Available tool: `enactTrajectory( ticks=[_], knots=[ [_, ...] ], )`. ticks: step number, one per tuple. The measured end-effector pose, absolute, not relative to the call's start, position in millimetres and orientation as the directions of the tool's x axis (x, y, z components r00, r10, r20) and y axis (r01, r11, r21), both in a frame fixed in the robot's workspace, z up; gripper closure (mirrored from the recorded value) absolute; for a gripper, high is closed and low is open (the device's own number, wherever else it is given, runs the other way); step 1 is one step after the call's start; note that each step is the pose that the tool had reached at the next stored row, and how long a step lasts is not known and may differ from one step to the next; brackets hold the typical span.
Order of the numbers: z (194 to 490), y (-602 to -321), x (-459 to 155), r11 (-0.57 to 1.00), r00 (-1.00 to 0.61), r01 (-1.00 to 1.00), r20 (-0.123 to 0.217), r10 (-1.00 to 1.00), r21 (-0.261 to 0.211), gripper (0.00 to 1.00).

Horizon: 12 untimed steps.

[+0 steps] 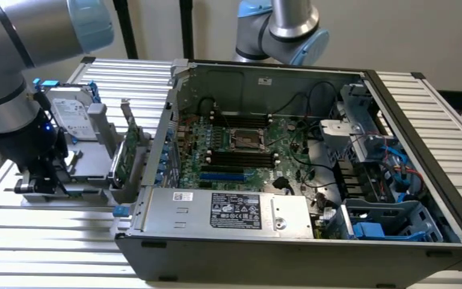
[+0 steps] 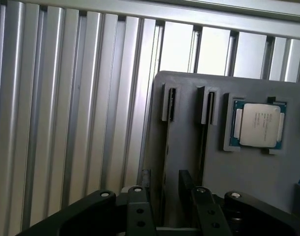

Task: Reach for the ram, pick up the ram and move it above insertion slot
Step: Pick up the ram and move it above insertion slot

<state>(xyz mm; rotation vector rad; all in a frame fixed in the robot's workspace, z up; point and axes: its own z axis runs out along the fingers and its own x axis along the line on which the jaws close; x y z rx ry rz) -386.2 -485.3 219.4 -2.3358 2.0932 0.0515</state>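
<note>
My gripper [image 1: 38, 186] hangs low over a grey parts holder [image 1: 86, 162] at the exterior view's left, outside the computer case. In the wrist view its two black fingers [image 2: 140, 211] stand apart, open, astride a slot in the holder [image 2: 184, 123]. The ram [image 2: 166, 147] stands edge-on in that slot as a thin dark strip and runs into the gap between the fingers, with room on both sides. A second thin strip [image 2: 204, 142] stands in the neighbouring slot. The motherboard's long black insertion slots [image 1: 239, 158] lie inside the open case beside the processor socket [image 1: 247, 137].
A processor chip [image 2: 258, 125] lies in a pocket of the holder. A silver hard drive [image 1: 70, 114] and a green expansion card [image 1: 130, 150] stand upright between my arm and the case wall [image 1: 163, 138]. Another robot arm [image 1: 283, 30] stands behind the case. The table [image 1: 46, 241] is ribbed aluminium.
</note>
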Motion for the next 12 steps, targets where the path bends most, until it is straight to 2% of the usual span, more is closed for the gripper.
enactTrajectory(
  ticks=[12],
  knots=[
    [201, -485, -390, -0.102, 0.102, -0.995, -0.029, -0.994, 0.018, 0.63]
  ],
)
